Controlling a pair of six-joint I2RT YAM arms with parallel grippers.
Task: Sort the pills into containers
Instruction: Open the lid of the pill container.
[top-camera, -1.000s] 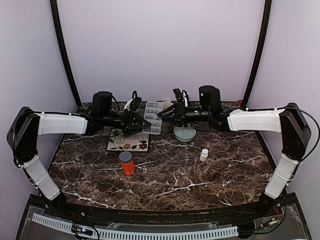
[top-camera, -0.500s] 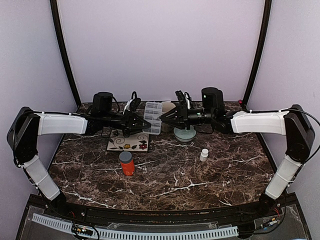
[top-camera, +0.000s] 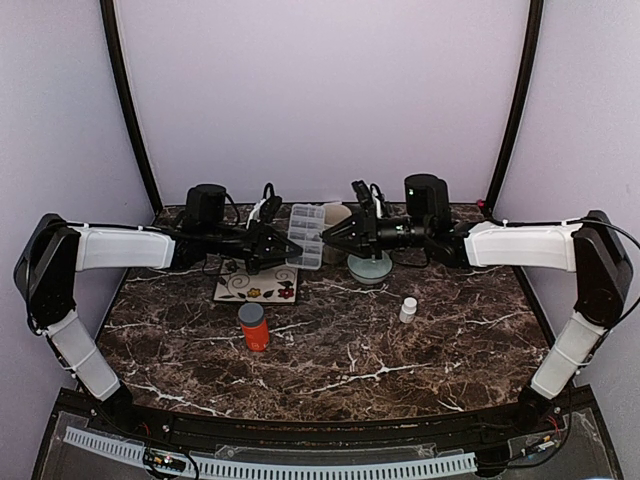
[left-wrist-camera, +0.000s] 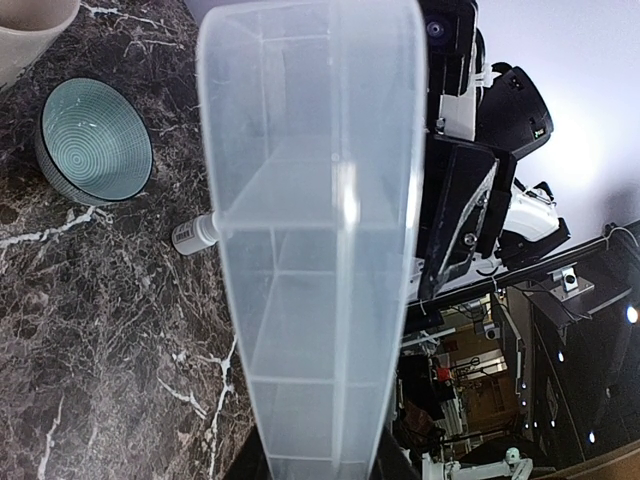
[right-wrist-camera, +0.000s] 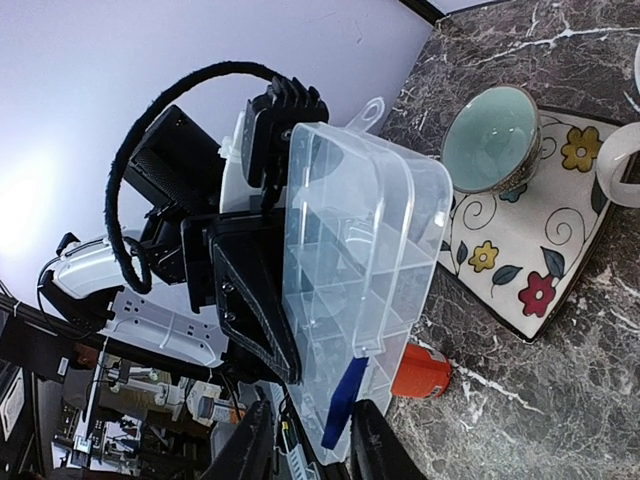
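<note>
The left gripper (top-camera: 286, 246) clamped the flat clear plastic pill box (top-camera: 305, 220), which the spread-fingered right gripper (top-camera: 323, 232) at three o'clock could knock loose.

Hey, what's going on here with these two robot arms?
The left gripper holds the clear pill box lifted off the table between the arms. The right gripper, open, faces it, its fingers flanking the blue latch. The compartments in view look empty. The orange bottle and small white bottle stand on the table.
</note>
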